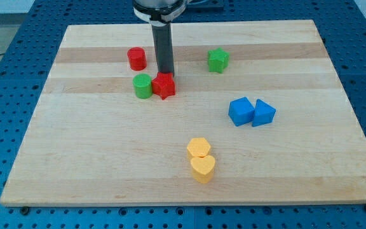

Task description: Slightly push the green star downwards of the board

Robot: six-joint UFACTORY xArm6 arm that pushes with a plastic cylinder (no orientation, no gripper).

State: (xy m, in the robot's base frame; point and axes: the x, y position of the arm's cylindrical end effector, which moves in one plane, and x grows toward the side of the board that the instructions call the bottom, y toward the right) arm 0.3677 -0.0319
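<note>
The green star (218, 60) sits on the wooden board (297, 172) right of centre near the view's top. My tip (165, 74) is at the lower end of the dark rod, well to the left of the green star and a little lower. It is at the top edge of the red star (164, 86), touching it or nearly so. A green cylinder (143, 86) stands against the red star's left side. A red cylinder (136, 58) stands up and left of my tip.
A blue cube-like block (241, 111) and a blue wedge-like block (263, 113) touch each other at the right of centre. A yellow hexagon-like block (199, 148) and a yellow heart (203, 168) touch near the view's bottom. Blue pegboard (18, 38) surrounds the board.
</note>
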